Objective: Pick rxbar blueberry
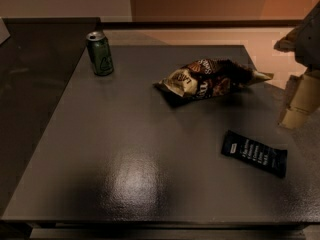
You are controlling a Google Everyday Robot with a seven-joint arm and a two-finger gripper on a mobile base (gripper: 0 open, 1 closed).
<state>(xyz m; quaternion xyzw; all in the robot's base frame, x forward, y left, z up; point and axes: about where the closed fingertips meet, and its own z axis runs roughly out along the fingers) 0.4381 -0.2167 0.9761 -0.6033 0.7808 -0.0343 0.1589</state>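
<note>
The rxbar blueberry (254, 153) is a flat dark navy-black wrapper with rows of pale text and a small white label at its left end. It lies flat on the dark grey table (125, 149) at the right, near the front. My gripper (299, 101) shows at the right edge of the camera view, blurred and pale, above and to the right of the bar, apart from it.
A brown-and-cream chip bag (207, 80) lies crumpled at the table's middle back, beyond the bar. A green can (100, 53) stands upright at the back left. The table's right edge runs just beside the bar.
</note>
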